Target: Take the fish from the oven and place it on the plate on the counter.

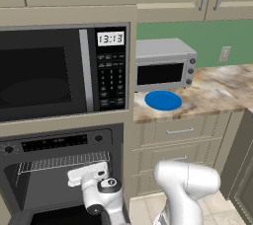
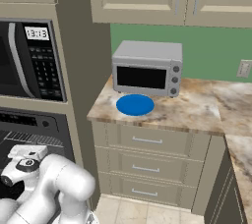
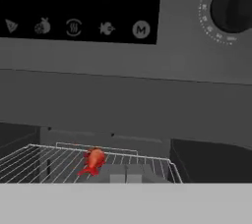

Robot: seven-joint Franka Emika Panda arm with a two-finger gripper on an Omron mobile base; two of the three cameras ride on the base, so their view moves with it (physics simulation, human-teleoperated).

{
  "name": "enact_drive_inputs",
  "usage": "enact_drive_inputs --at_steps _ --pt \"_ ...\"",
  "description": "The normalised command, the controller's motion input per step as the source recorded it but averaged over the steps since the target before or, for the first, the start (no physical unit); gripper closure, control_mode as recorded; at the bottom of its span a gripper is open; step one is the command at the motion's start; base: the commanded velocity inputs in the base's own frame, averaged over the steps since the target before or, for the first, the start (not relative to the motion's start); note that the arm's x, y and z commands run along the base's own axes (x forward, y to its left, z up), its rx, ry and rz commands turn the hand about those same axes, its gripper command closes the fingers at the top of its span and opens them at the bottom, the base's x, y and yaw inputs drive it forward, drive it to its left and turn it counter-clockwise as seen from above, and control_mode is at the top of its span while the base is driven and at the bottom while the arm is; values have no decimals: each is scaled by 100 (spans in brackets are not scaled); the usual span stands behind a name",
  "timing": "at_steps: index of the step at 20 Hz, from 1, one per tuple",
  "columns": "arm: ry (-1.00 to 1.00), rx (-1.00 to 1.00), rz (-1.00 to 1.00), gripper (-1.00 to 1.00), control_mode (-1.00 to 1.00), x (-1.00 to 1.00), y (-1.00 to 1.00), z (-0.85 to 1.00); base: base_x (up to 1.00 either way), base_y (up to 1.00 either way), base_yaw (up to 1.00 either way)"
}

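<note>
Fish point(image 3: 94, 160) lies on the wire rack point(image 3: 59, 161) inside the open oven point(image 1: 59, 169), just left of my gripper point(image 3: 125, 176), whose fingers are clenched together on nothing. I see the blue plate point(image 1: 163, 100) on the counter point(image 1: 217, 93), before the toaster oven point(image 1: 164, 64).
</note>
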Motion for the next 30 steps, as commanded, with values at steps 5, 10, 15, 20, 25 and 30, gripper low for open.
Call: enact_drive_inputs --at_steps 5,10,15,20,25,30 --pt "-8 20 -25 100 -100 -5 69 -91 0 0 0" --pt "-6 18 -20 100 -100 -6 67 -100 0 0 0" --pt "-17 14 -20 100 -100 16 45 -77 0 0 0" --pt "-13 0 -11 100 -100 16 22 -40 0 0 0" --pt "-2 5 0 100 -100 20 -13 -2 0 0 0" --pt "0 0 6 100 -100 7 -41 -3 0 0 0"
